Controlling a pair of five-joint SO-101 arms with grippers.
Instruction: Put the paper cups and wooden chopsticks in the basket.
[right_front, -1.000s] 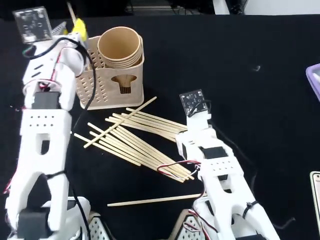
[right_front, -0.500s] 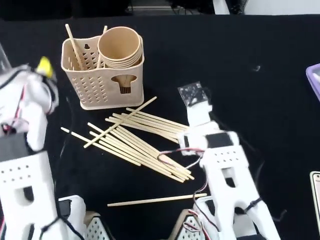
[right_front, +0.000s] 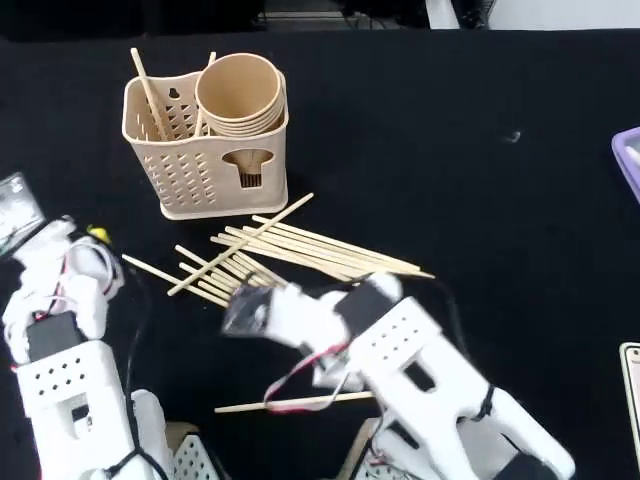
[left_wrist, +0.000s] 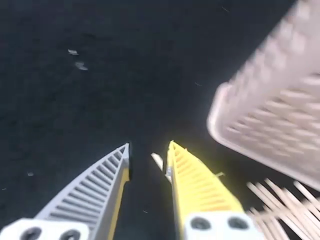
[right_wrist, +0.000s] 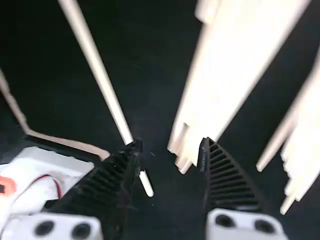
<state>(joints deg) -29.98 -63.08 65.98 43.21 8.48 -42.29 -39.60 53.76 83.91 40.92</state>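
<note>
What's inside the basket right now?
A stack of paper cups sits in the basket, with at least two wooden chopsticks leaning upright beside it. The basket's floor and the chopsticks' lower ends are hidden by its walls and the cups.

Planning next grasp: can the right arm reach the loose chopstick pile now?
Probably yes. The right gripper is open just above the chopstick pile, with several stick ends between its fingers and nothing in the way. Overlapping sticks may make a clean grasp awkward.
</note>
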